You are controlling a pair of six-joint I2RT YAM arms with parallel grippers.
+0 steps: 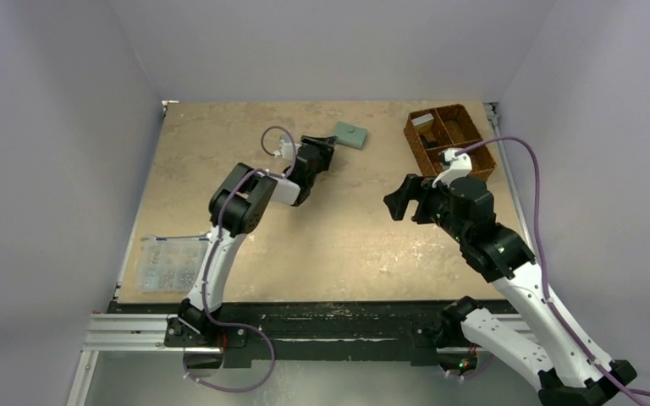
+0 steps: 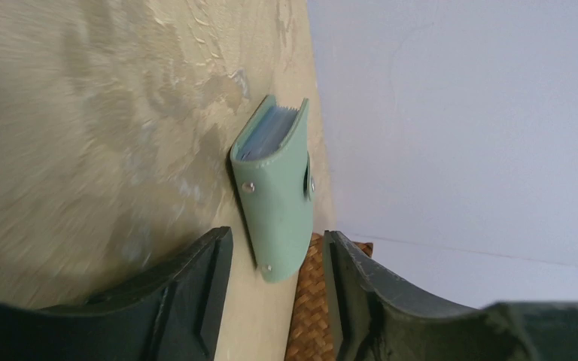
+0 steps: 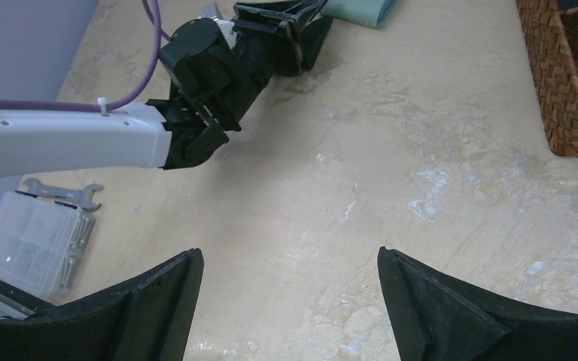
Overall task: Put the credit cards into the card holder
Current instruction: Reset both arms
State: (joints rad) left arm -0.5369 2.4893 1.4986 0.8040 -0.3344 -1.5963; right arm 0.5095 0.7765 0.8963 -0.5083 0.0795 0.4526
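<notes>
Far back on the table [image 1: 347, 245], the card holder [image 1: 349, 134] lies folded and flat. My left pincer [image 1: 328, 142] is half open, its tips just by the holder's near end, not touching it. My right pincer [image 3: 289, 254] is open wide, holding nothing, near the brown basket [image 1: 465, 144].

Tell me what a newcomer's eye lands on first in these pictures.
First, the green wallet, lying closed at the far middle of the table, with the left gripper open right at its near end. Next, the right gripper, open above bare tabletop, and the brown woven basket in the far right corner.
</notes>
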